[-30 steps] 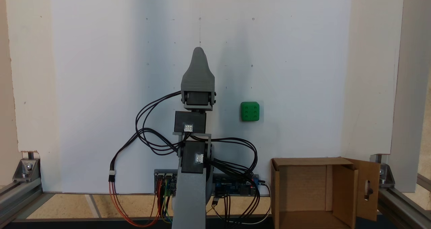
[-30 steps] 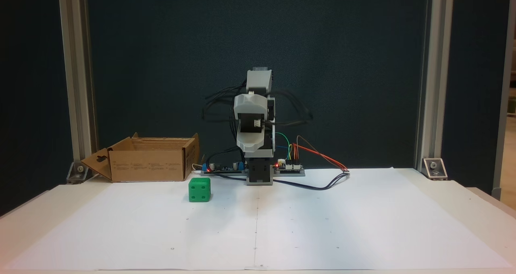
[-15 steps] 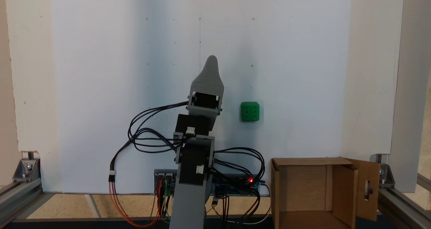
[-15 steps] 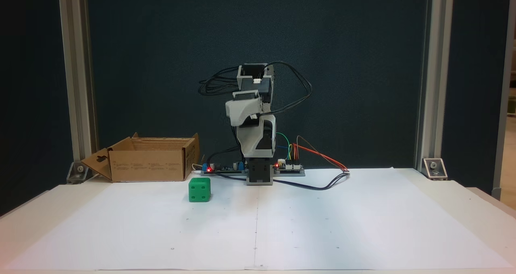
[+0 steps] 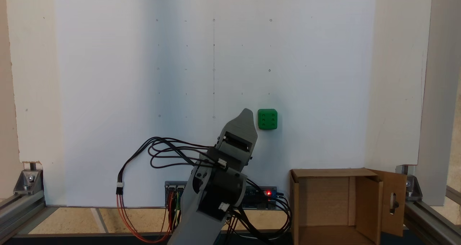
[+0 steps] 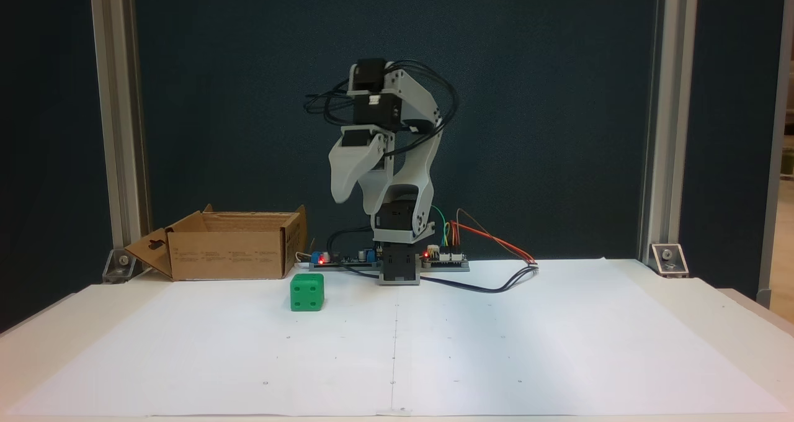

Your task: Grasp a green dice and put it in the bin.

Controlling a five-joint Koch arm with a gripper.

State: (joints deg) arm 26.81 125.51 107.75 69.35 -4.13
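Fingers of the grey plastic gripper (image 5: 247, 112) (image 6: 341, 198) are seen stacked one behind the other in the top-down fixed view, but the front fixed view shows them spread apart. Nothing is held. The small bright green plastic dice (image 5: 267, 119) (image 6: 307, 292) is set on the white paper sheet (image 5: 108, 93) (image 6: 496, 347), apart from the gripper; in the top-down fixed view the tip is seen just left of it, while the front fixed view shows the tip raised well above the sheet. The brown corrugated cardboard box (image 5: 336, 201) (image 6: 229, 254) is placed near the dice, open-topped, with a slotted flap (image 5: 394, 201) (image 6: 149, 251) folded outward. Circuit boards (image 5: 261, 198) (image 6: 443, 259) and looped black cables (image 5: 162, 153) (image 6: 322, 115) are grouped at the arm base. The grey arm (image 5: 212, 191) (image 6: 409, 161) is folded high, with the gripper angled downward toward the dice side.
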